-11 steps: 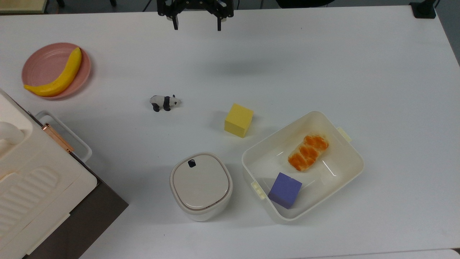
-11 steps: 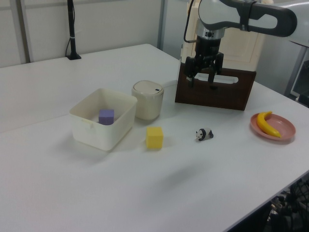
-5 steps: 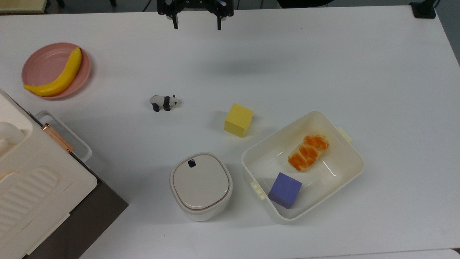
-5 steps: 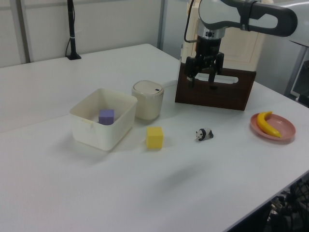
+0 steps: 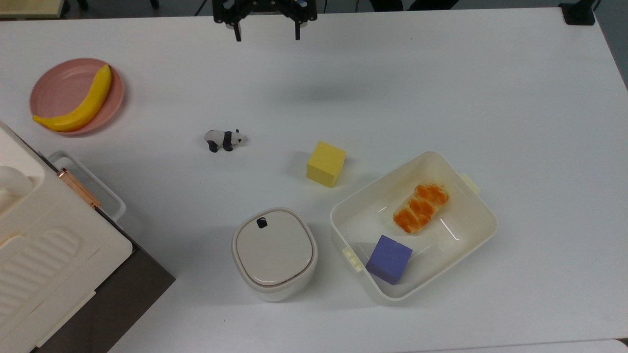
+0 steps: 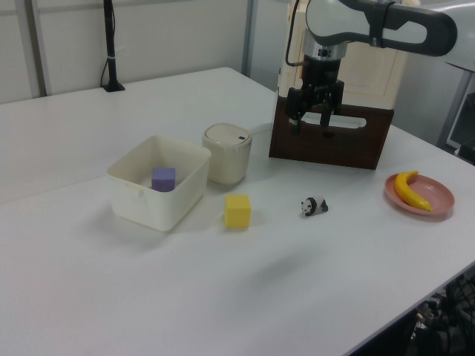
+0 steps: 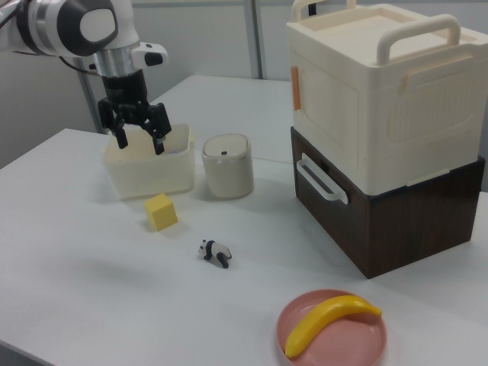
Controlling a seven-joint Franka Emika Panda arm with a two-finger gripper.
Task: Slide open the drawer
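In the right view, the end effector hangs high over the desk with its fingers spread wide and nothing between them. The drawer sits far to its right, pushed in.

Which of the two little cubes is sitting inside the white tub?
The purple cube. It lies in the tub next to the orange bread, while the yellow cube stands outside on the bare table.
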